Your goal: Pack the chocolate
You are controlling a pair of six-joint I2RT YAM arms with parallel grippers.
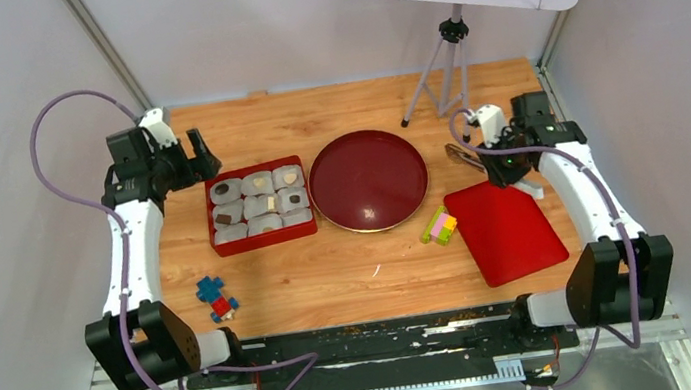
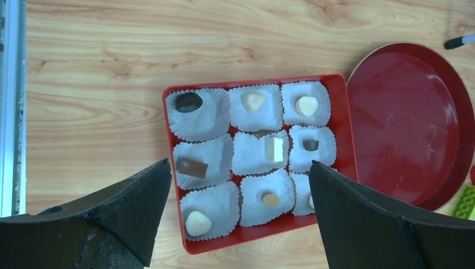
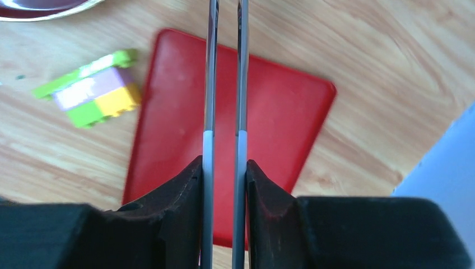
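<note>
- The left tool (image 2: 240, 163) hangs above the left end of the worktop (image 1: 332, 277) with its jaws spread wide. It holds nothing and touches nothing.
- Right under it sits the red box (image 2: 252, 235), with nine white paper cups (image 2: 196, 120) in three rows of three.
- The chocolate (image 2: 253, 101) is in those cups, one piece each: cream hearts, a dark oval, a brown slab, a white block and a tan round. The piece in the last cup is partly hidden behind a finger of the left tool.
- Just right of the box is the round dark plate (image 1: 368, 180), and no chocolate shows on it. Filling looks finished, but the step in hand is probably still tweezer work.
- Between the plate and the lid lies a small stack of toy blocks (image 1: 440, 227), just beside the lid's near-left edge.
- The flat red lid (image 1: 507, 229) lies well apart from the box. The next move probably calls for bringing the tweezers over the round plate.
- The right tool (image 3: 224, 168) is above the lid, clamped on a pair of metal tweezers (image 3: 209, 84) whose blades sit nearly together. Whether the tips carry anything cannot be told.
</note>
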